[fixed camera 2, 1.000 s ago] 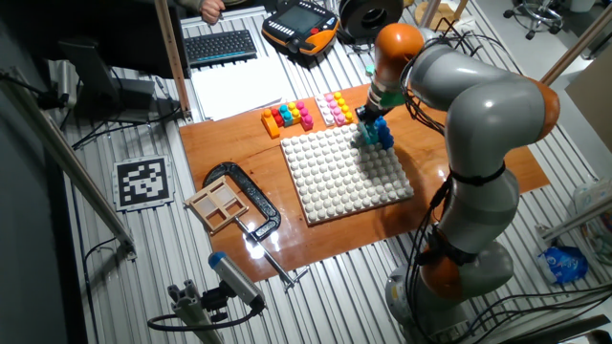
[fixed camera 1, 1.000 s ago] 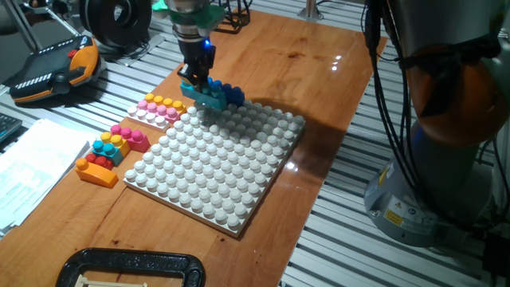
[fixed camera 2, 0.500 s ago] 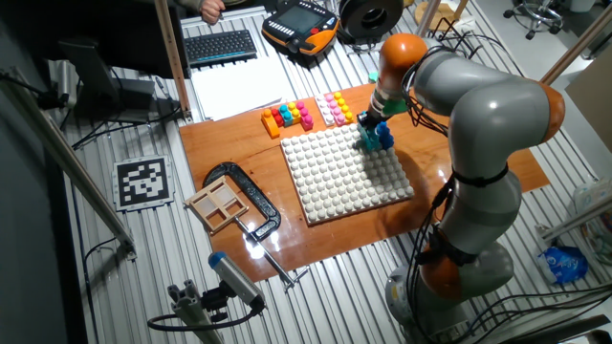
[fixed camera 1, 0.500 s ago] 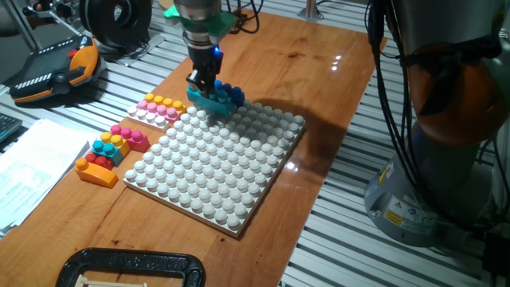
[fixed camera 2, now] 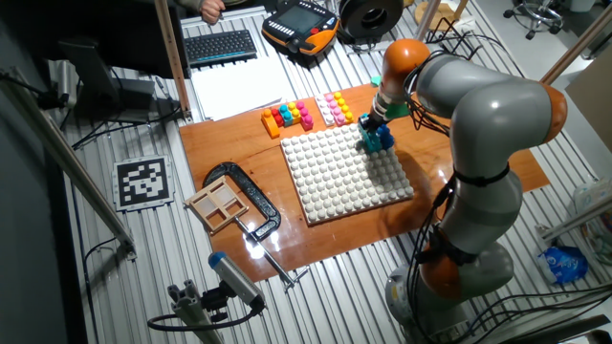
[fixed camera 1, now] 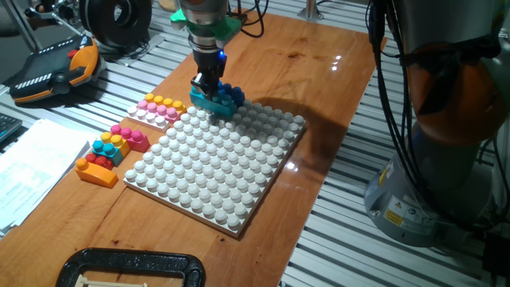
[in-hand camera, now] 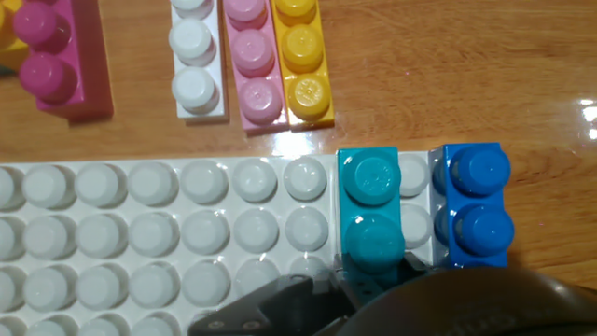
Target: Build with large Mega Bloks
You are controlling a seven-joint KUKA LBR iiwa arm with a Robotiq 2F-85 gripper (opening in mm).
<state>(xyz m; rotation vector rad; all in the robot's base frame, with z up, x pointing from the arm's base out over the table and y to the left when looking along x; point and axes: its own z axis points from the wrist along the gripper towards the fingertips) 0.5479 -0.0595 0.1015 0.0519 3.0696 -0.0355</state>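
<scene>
The gripper [fixed camera 1: 209,82] has lowered the cyan brick [fixed camera 1: 212,100] onto the far edge of the white baseplate [fixed camera 1: 215,163] and now holds it clenched, sitting on the edge studs 1 column left of the dark blue brick [in-hand camera: 473,205]. Judging by this, placement is nearly done; pressing down and letting go remain.

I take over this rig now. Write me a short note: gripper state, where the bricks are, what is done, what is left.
Gripper: shut on the cyan brick, at the far edge of the white baseplate.
Dark blue brick: on the same edge, one stud column apart from the cyan one.
Off the plate: white, pink and yellow bricks side by side; a small stack nearer the papers.
Done: blue placed.
Left: release cyan, add the rest.
</scene>
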